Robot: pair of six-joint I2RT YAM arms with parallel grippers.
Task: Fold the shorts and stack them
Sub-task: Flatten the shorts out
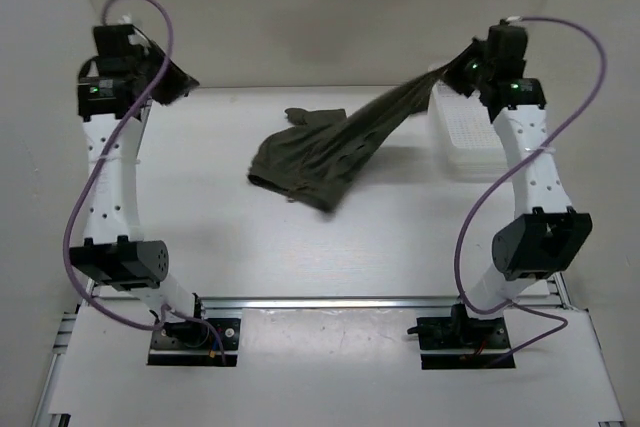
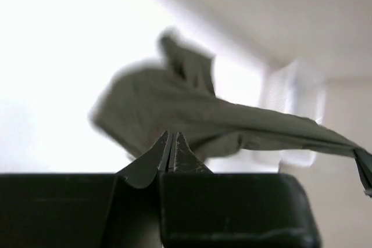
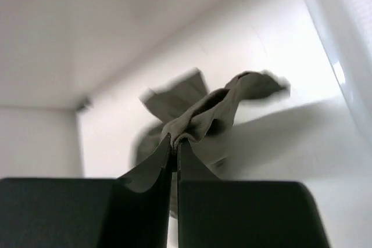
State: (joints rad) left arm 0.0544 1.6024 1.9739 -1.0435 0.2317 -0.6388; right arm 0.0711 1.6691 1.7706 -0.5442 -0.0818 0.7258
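Shorts (image 1: 310,157) hang pinched by right end effector (image 3: 174,142); left end effector (image 2: 172,137) pressed together, empty.

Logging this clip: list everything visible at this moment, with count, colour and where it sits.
shorts: one pair, dark olive green, mostly bunched at the table's centre, one end raised toward the far right.
bin: one, clear whitish plastic, far right of the table, beside the right arm.
table: one, white, under everything.
rail: one, silver metal, along the near edge by the arm bases.
cables: two, purple, one looping along each arm.
arms: two, white and black, left and right sides.
left claw: one, black, shut on nothing, far left.
right claw: one, black, shut on the raised end of the shorts.
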